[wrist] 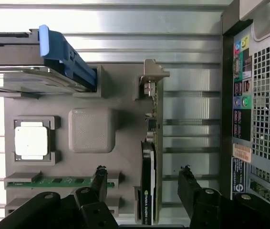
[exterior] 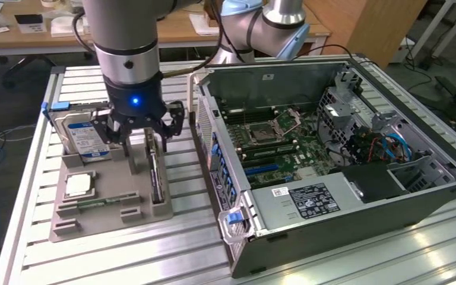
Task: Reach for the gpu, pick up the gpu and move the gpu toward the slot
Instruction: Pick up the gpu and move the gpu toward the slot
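From the exterior view, my gripper [exterior: 142,138] hung over the grey holder [exterior: 93,222], spread as wide as it goes and holding nothing. The gpu [exterior: 157,175] stood on edge in the holder, along the side nearest the open computer case [exterior: 331,172]. I took this for the end of the reach, with the pick-up not yet made. A hard drive [exterior: 81,135] stood at the holder's far end and a CPU chip [exterior: 79,185] lay in a pocket on the holder (neither was my business).

From the wrist view, the gpu [wrist: 155,133] ran edge-on between my fingers [wrist: 99,183], touching neither as far as I could see. A memory stick [wrist: 54,181] lay in the holder just beside one finger. To my mind, a sound grip called for closing squarely across the card and lifting it straight out of the holder. The case's rear panel [wrist: 254,119], across a strip of bare table from the holder, left the other finger room.
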`<state>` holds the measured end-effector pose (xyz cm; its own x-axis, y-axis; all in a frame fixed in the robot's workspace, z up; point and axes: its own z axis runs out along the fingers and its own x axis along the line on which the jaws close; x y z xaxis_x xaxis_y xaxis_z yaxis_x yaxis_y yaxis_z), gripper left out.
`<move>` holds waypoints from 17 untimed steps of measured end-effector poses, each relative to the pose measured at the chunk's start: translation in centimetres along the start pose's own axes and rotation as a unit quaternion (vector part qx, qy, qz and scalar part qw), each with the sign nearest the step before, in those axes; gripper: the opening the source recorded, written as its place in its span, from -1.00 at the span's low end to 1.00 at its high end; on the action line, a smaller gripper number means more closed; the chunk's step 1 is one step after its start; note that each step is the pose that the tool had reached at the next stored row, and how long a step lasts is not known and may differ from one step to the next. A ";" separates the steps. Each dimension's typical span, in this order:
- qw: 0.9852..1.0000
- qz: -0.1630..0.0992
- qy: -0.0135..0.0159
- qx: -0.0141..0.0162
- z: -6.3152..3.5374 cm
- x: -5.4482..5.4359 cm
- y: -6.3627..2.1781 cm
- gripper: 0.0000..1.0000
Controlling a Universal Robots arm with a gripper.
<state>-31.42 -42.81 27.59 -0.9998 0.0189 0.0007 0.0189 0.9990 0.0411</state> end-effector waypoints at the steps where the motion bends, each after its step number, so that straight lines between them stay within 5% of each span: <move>1: 1.000 0.000 0.000 0.000 0.18 0.0 0.00 0.41; 17: 1.000 0.000 0.000 0.001 3.04 -0.3 -0.18 0.41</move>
<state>-31.14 -42.87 24.55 -0.9998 0.0195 0.0007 0.0195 0.9990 0.0396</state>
